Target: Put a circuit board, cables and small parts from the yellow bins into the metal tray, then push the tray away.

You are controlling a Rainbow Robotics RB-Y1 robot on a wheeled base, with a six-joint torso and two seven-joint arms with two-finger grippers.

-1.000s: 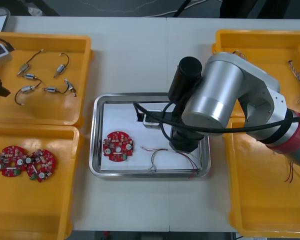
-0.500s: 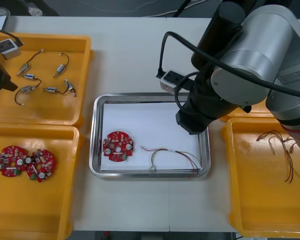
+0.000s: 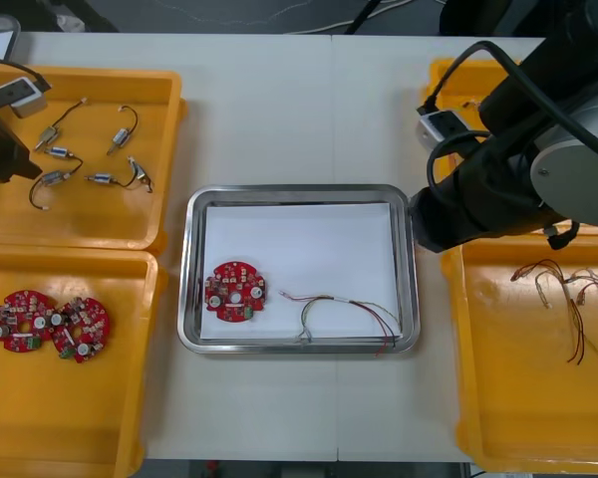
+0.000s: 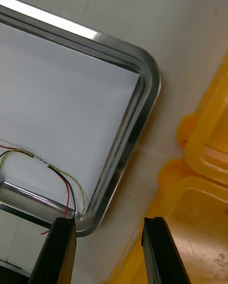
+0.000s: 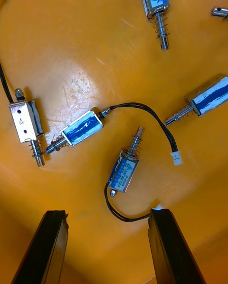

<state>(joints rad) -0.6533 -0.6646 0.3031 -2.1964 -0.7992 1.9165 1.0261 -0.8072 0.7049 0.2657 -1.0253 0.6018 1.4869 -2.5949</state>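
Note:
The metal tray (image 3: pixel 299 191), white inside, holds a round red circuit board (image 3: pixel 235 291) and a red and yellow cable (image 3: pixel 344 314). My right arm (image 3: pixel 498 179) hangs over the tray's right edge. In the right wrist view my right gripper (image 4: pixel 110 253) is open and holds nothing, just past the tray's corner (image 4: pixel 142 99), with the cable's end (image 4: pixel 52 170) near one finger. My left gripper (image 5: pixel 108 250) is open above small metal parts (image 5: pixel 124 167) with black leads in the upper left yellow bin (image 3: pixel 159 90); it stands at that bin's left edge (image 3: pixel 5 154).
The lower left bin (image 3: pixel 80 418) holds red circuit boards (image 3: pixel 50 324). The lower right bin (image 3: pixel 508 398) holds red and yellow cables (image 3: pixel 568 294). My right arm covers much of the upper right bin (image 3: pixel 448 75). Bare table lies beyond and in front of the tray.
My right arm has swung right, from over the tray's middle to its right edge, leaving the cable lying in the tray. The left gripper has shifted slightly over the upper left bin.

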